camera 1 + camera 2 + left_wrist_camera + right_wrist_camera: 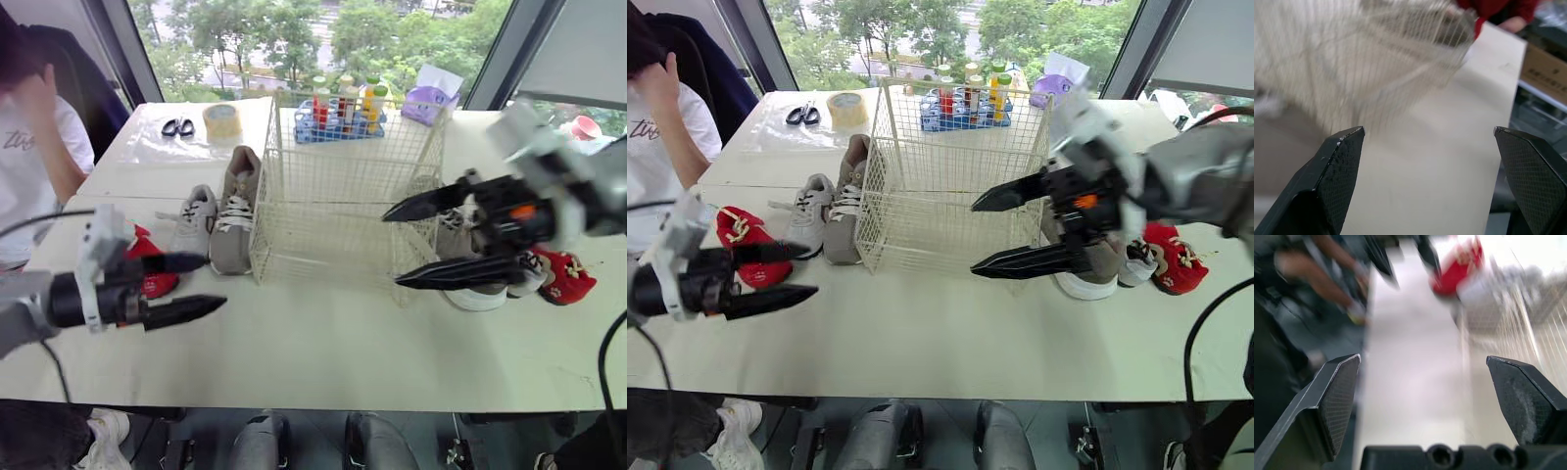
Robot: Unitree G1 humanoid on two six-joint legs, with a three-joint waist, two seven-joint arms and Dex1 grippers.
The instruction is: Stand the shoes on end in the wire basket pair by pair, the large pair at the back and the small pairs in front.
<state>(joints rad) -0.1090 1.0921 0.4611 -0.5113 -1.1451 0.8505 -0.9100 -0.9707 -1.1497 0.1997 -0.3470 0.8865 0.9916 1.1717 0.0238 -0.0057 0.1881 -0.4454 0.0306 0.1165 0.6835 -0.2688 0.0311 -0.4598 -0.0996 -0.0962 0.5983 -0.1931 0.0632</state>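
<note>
The white wire basket [343,186] stands in the middle of the table with no shoes in it. Left of it lie a large taupe shoe [235,211], a small grey shoe [196,220] and a small red shoe [149,262]. My left gripper [214,282] hovers open just in front of the red shoe, holding nothing. On the basket's right lie the other taupe shoe [472,292], a small grey shoe [1136,262] and a red shoe [566,276]. My right gripper [392,250] is open by the basket's right front corner, in front of the taupe shoe.
A blue crate of bottles [338,116], a tape roll [222,120], scissors [178,126] and a purple packet [431,96] sit at the table's far side. A person in a white shirt [29,137] sits at the left end. The table's front strip [323,352] is bare.
</note>
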